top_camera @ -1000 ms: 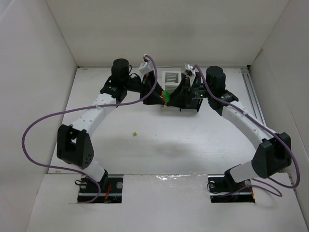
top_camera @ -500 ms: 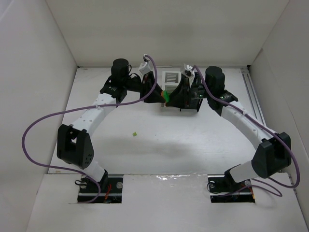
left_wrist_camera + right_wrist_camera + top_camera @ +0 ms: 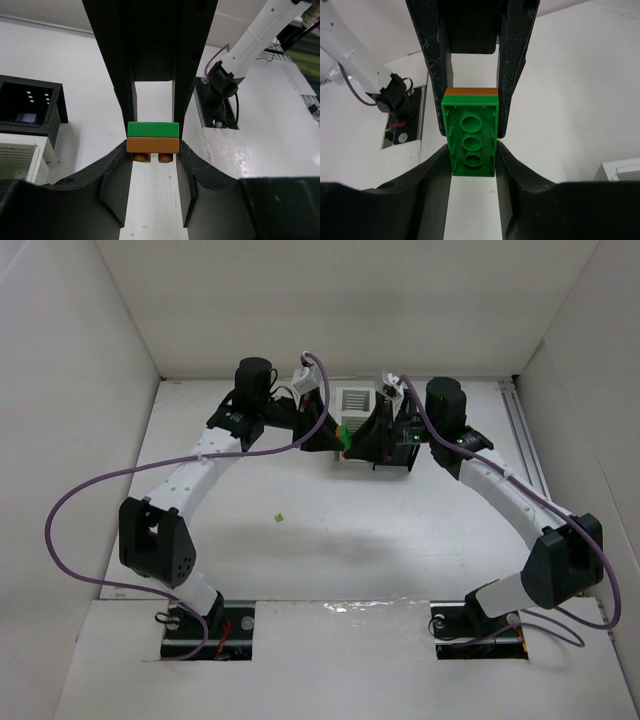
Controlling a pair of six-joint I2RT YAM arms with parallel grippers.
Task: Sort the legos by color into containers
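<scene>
- White bench [image 3: 400, 530], boxed in by plain white walls [image 3: 330, 300] on three sides.
- Both arms reach to the far middle of the bench and meet just in front of the bins [image 3: 357, 400].
- Stack [image 3: 343, 437]: a green brick [image 3: 471, 140] joined to an orange-brown brick [image 3: 471, 91]. It is held off the bench between the two arms, just beside the bins.
- Left fingers [image 3: 120, 90]: closed narrow on the stack, one pad on each side. Green layer above, orange-brown below, studs pointing down.
- Right fingers [image 3: 437, 100]: clamped on the sides of the green brick. Its hollow underside faces the wrist camera, with the orange-brown brick at the far end.
- From the left wrist, a black bin [image 3: 30, 107] and a white bin [image 3: 20, 155] sit off to the left, apart from the stack.
- Loose brick [image 3: 281, 518], yellow-green, lies alone on the open bench, well apart from the bins and both arms.
</scene>
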